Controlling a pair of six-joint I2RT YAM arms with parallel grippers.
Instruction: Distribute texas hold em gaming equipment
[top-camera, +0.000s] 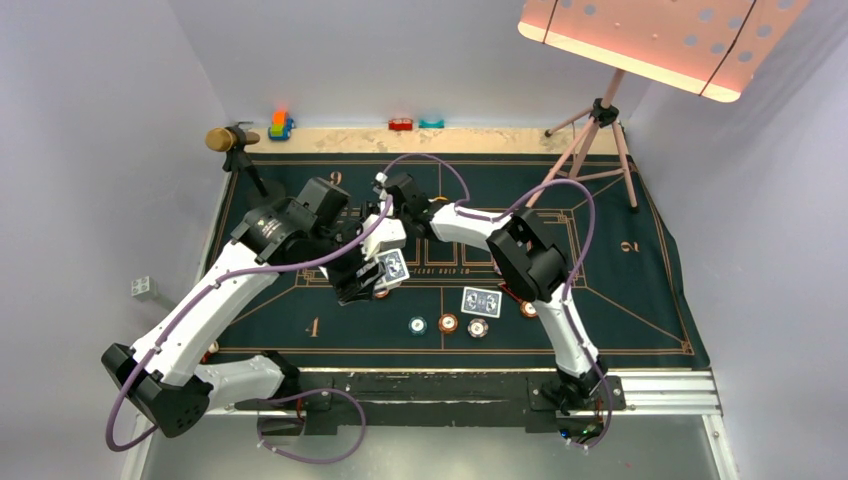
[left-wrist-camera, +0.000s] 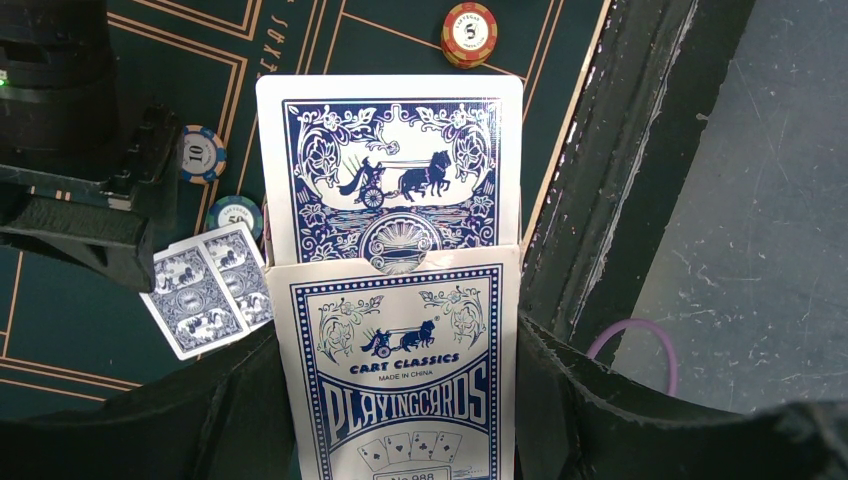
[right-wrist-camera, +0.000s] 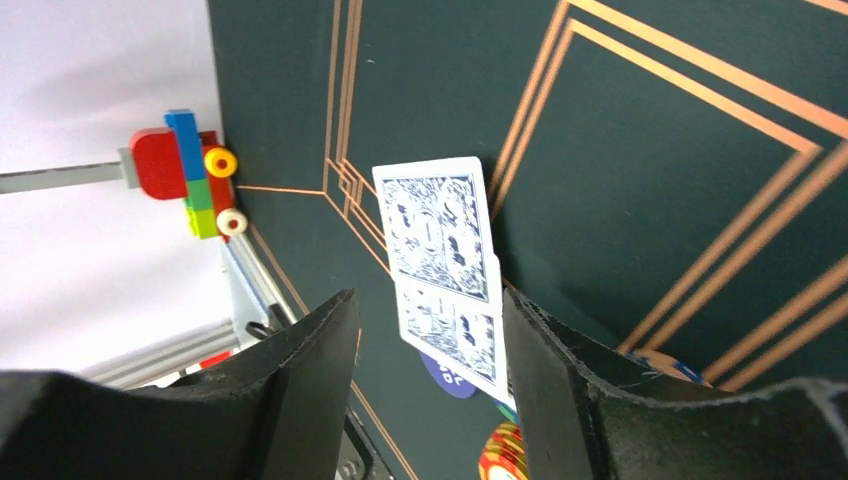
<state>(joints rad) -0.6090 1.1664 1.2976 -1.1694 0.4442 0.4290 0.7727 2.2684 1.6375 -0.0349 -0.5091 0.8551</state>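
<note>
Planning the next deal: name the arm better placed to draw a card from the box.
Right. The right tool stands open, two cards loose; the left tool is shut on the card box.

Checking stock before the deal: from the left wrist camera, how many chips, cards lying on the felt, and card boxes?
Chips: 3
Cards on the felt: 2
Card box: 1
Total: 6

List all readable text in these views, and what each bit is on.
"CART CLASSICS", "MADE IN CHINA", "PLAYINGCARDS": card box.
"10": blue-white chip.
"50": teal chip.
"5": red-yellow chip.
"1", "2", "9", "TEXAS HOLD EM": green mat, top view.
Chip rim lettering and the box's bottom line: too small or cut off.
</note>
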